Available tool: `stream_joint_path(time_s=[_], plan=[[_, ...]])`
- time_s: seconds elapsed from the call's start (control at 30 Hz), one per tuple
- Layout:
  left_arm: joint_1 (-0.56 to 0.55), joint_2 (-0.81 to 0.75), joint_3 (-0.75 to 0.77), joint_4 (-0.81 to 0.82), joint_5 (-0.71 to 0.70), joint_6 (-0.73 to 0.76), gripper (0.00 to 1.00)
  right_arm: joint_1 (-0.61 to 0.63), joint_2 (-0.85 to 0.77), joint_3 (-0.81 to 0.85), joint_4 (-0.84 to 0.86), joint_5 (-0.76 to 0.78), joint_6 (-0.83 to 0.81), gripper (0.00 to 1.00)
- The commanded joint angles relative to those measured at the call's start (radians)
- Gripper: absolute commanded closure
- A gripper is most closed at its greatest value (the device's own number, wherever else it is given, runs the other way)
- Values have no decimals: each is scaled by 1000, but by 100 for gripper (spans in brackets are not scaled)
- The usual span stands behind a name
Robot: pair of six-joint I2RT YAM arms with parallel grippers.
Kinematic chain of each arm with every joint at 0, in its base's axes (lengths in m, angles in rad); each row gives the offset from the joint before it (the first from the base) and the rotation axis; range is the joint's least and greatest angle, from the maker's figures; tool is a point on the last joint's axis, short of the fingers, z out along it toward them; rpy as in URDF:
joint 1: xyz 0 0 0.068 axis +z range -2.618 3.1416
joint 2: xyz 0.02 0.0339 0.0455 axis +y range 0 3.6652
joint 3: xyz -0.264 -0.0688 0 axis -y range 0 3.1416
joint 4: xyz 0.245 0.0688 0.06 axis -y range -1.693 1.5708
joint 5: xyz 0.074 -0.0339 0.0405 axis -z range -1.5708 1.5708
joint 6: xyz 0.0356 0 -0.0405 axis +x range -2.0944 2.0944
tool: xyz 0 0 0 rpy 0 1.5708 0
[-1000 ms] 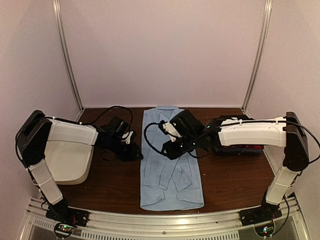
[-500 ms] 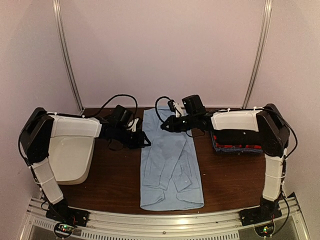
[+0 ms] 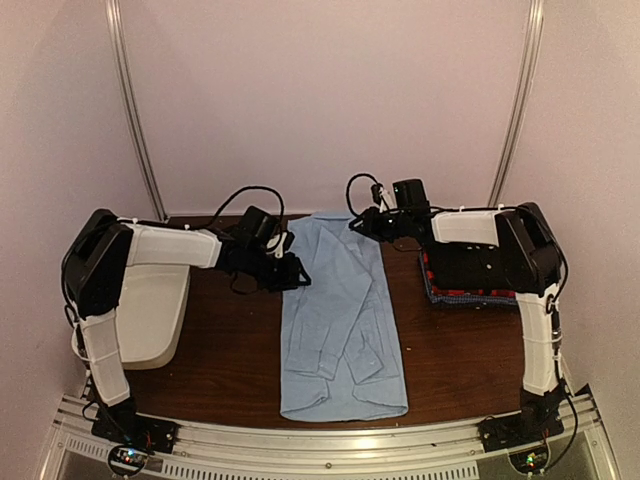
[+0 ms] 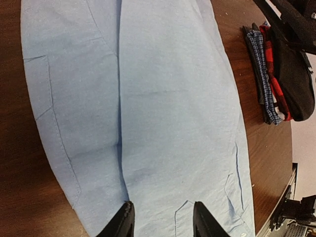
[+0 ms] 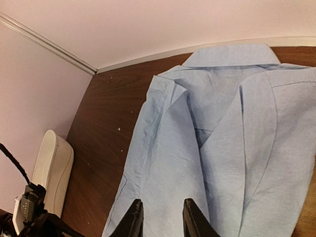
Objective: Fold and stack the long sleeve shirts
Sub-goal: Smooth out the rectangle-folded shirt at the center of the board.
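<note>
- Centrally, a light blue shirt [image 3: 340,330] is lying flat on the brown table [image 3: 230,350], sleeves folded in and collar at the far end.
- A white tub [image 3: 150,310] is sitting well left of the shirt.
- The left gripper [image 3: 297,273] is hanging over the shirt's left edge, its fingers [image 4: 123,223] spread apart and gripping nothing.
- A stack of folded shirts [image 3: 465,294] in black, red and blue check is resting right of the shirt.
- The right gripper [image 3: 358,226] is hanging over the shirt's collar end, fingers apart and empty.

We see the light blue shirt [image 3: 340,320] as matt, softly creased woven cloth on a table [image 3: 460,350] of dark wood with a faint sheen. The tub [image 3: 150,320] at the left looks smooth white plastic; the near rail [image 3: 330,435] is bright metal.
</note>
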Motion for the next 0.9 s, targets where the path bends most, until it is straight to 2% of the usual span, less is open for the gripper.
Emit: stream_joint_path(time_s=[0.0, 0.13, 0.23, 0.43, 0.57, 0.87], plan=[[7, 46, 75, -21, -49, 19, 57, -11, -47, -13, -49, 60, -49, 68], [12, 99, 157, -31, -39, 39, 56, -9, -95, -76, -30, 58, -63, 65], [12, 151, 242, -32, -40, 52, 56, -1, -90, -91, -12, -12, -47, 68], [27, 305, 478, -29, -63, 76, 59, 26, -68, -117, 27, -55, -22, 77], [56, 435, 649, -25, -58, 77, 61, 26, -41, -119, 52, -81, -4, 79], [121, 722, 986, 80, 63, 58, 59, 22, 74, -43, 64, -115, 40, 81]])
